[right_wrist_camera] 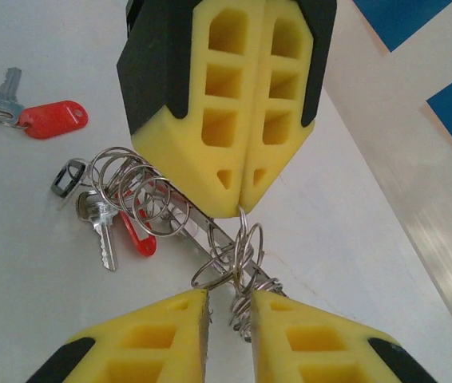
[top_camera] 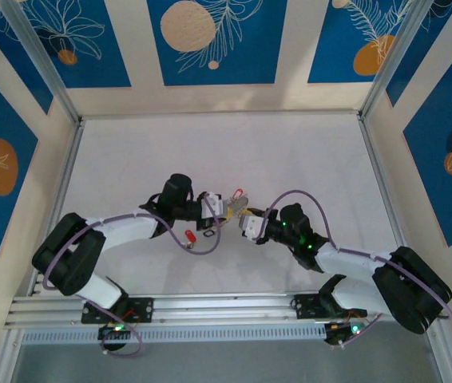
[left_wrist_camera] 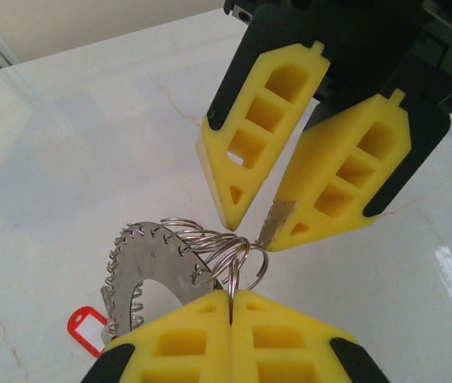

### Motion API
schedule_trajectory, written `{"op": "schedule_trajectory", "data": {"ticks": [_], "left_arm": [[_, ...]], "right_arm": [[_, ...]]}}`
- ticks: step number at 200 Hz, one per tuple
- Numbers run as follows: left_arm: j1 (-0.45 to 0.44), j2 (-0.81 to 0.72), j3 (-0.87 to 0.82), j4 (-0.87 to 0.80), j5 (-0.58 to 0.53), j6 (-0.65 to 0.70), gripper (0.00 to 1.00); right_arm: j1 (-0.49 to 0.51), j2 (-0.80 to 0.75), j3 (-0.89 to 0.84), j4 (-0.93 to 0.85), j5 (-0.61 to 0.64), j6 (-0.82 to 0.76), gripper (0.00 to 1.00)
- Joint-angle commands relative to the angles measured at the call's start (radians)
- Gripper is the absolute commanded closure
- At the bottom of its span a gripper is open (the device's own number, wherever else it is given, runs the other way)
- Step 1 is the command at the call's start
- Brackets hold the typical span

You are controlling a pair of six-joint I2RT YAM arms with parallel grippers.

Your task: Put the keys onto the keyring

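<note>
Steel keyring (left_wrist_camera: 158,267) clamped by closed left tool (left_wrist_camera: 231,295) | right tool (left_wrist_camera: 256,233) part-open, just beside

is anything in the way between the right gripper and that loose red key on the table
Yes. The keyring, clamped in the left gripper, sits between the right gripper and the loose key lying beyond it.

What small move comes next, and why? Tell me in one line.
Probably close the right tool on the small rings. Its jaws stand slightly apart on either side of them, and the left tool is shut on the keyring, so the rings are presented for a grip.
</note>
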Motion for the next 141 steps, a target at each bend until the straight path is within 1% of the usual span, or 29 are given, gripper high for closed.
{"op": "schedule_trajectory", "data": {"ticks": [1,18,43,55,104,120,141], "left_arm": [[-0.009,0.006,0.039,0.012,0.037,-0.021,1.00],[-0.019,0.009,0.042,0.003,0.040,-0.007,1.00],[-0.040,0.015,0.060,-0.052,0.002,0.026,1.00],[-0.045,0.019,0.062,-0.055,0.004,0.030,1.00],[-0.046,0.012,0.056,-0.034,0.018,0.021,1.00],[-0.046,0.009,0.058,-0.037,0.018,0.022,1.00],[-0.046,0.006,0.058,-0.041,0.033,0.034,1.00]], "right_arm": [[-0.003,0.014,-0.003,0.048,0.001,-0.015,0.77],[-0.003,0.017,-0.004,0.068,0.012,-0.017,0.78],[-0.003,0.019,0.002,0.064,0.001,-0.022,0.83],[-0.003,0.020,0.005,0.062,0.001,-0.022,0.83],[-0.002,0.037,-0.005,0.110,0.036,-0.041,0.83],[-0.002,0.038,-0.013,0.121,0.049,-0.054,0.80],[0.000,0.045,-0.014,0.111,0.058,-0.092,0.79]]}}
